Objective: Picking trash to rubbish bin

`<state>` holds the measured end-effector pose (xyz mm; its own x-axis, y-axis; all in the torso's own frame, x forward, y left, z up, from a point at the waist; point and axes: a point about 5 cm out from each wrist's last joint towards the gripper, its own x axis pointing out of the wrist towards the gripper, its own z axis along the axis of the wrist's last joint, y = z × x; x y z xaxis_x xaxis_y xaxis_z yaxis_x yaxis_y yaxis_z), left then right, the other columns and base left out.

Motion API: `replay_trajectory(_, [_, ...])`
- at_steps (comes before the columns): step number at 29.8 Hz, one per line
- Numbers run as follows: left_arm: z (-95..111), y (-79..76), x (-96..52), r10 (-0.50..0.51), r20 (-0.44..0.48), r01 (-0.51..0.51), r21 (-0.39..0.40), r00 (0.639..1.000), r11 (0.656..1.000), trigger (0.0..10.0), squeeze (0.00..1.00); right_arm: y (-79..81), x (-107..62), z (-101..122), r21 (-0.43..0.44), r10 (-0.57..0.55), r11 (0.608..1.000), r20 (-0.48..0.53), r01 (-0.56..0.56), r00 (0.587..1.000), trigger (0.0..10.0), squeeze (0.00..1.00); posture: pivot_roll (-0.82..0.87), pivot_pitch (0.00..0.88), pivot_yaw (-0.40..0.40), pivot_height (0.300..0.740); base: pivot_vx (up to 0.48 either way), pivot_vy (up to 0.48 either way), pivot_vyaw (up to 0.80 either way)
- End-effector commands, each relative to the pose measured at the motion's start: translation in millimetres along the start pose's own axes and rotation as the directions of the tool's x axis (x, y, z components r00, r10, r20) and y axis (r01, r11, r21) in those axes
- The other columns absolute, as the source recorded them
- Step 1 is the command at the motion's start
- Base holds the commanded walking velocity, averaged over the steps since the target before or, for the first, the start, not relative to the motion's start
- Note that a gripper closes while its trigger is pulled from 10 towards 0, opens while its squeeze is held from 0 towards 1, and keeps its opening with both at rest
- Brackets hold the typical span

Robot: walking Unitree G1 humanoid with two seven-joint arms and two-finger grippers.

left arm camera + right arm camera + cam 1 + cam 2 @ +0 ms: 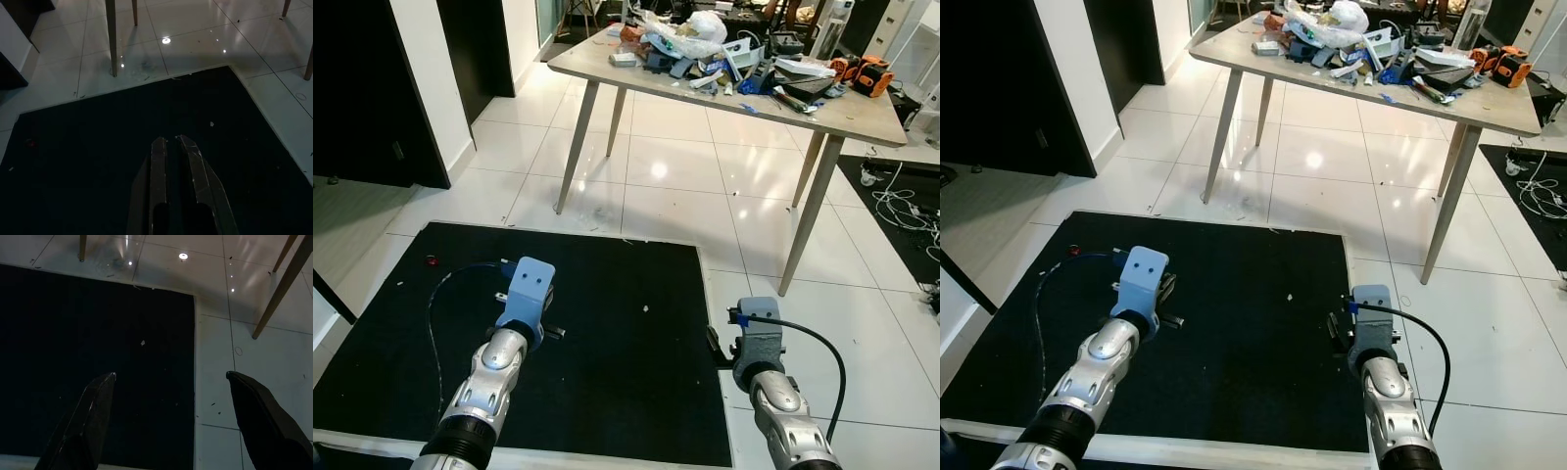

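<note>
Black carpet mat fills the lower frame, a tiny white paper scrap toward its right side, left gripper pressed together over it, right gripper spread wide at its right edge, cluttered wooden table standing upper right across open white tiles.

Black mat, glossy white floor tiles, light wooden table

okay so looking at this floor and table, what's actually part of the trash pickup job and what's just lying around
Part of the job:
- white scrap on the black mat
- small red bit near the mat's left edge
- left gripper, shut
- right gripper, open

Just lying about:
- cluttered table
- white cables on another black mat
- orange tool on the table
</note>
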<state>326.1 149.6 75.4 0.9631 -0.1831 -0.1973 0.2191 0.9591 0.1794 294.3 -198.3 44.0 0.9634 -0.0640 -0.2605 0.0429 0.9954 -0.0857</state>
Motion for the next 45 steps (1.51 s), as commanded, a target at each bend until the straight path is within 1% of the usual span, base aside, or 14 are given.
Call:
replay_trajectory(1, [-1.9,0.0,0.8,0.006,-0.014,-0.006,-0.008,1.0,1.0,10.0,0.0,-1.5,-0.8,-5.4,0.022,-0.019,1.0,-0.015,0.019,1.0,10.0,0.0,-0.08,0.066,-0.017,0.74,0.0,0.0,0.0])
replay_trajectory(3, [-2.4,0.4,0.9,0.01,-0.013,-0.01,-0.011,1.0,1.0,10.0,0.0,-1.2,-0.6,-5.3,0.023,-0.02,1.0,-0.012,0.021,1.0,10.0,0.0,-0.08,0.063,-0.015,0.74,0.0,0.0,0.0])
replay_trajectory(7, [-9.9,-0.6,-0.8,0.012,-0.035,-0.013,-0.01,0.999,1.0,10.0,0.0,-1.2,0.0,-4.7,0.02,-0.02,1.0,-0.01,0.021,1.0,10.0,0.0,-0.08,0.059,-0.017,0.74,0.0,0.0,0.0])
replay_trajectory(14, [-10.6,1.1,-1.7,0.03,-0.03,-0.031,-0.035,0.999,0.999,10.0,0.0,-3.5,0.7,-4.9,0.015,-0.026,1.0,-0.012,0.026,1.0,10.0,0.0,-0.09,0.055,-0.019,0.74,0.0,0.0,0.0])
replay_trajectory(28, [-7.8,3.3,0.1,0.038,-0.022,-0.038,-0.038,0.999,0.999,10.0,0.0,-8.0,0.1,-5.1,0.003,-0.034,0.999,-0.014,0.034,0.999,10.0,0.0,-0.1,0.058,-0.022,0.74,0.0,0.0,-0.79])
replay_trajectory(33, [-9.3,2.7,-0.6,0.027,-0.022,-0.028,-0.058,0.999,0.998,10.0,0.0,-5.3,0.8,-3.9,-0.007,-0.023,1.0,-0.012,0.023,1.0,10.0,0.0,-0.09,0.056,-0.007,0.74,0.0,0.0,0.0])
replay_trajectory(38, [-7.2,2.3,-0.7,0.04,-0.022,-0.041,-0.042,0.999,0.998,10.0,0.0,-3.9,-0.4,-5.7,0.0,-0.021,1.0,-0.015,0.021,1.0,10.0,0.0,-0.08,0.064,-0.015,0.74,0.0,0.0,0.0])
replay_trajectory(42, [-5.6,3.0,-1.6,0.044,-0.002,-0.044,-0.078,0.999,0.996,10.0,0.0,-2.3,-1.2,-7.5,-0.003,-0.016,1.0,-0.02,0.016,1.0,10.0,0.0,-0.07,0.065,-0.016,0.74,0.0,0.0,0.0])
replay_trajectory(45, [-5.8,2.5,-2.2,0.046,-0.006,-0.046,-0.099,0.999,0.994,10.0,0.0,-0.6,-1.9,-8.6,-0.002,-0.015,1.0,-0.022,0.015,1.0,10.0,0.0,-0.07,0.065,-0.016,0.74,0.0,0.0,0.0])
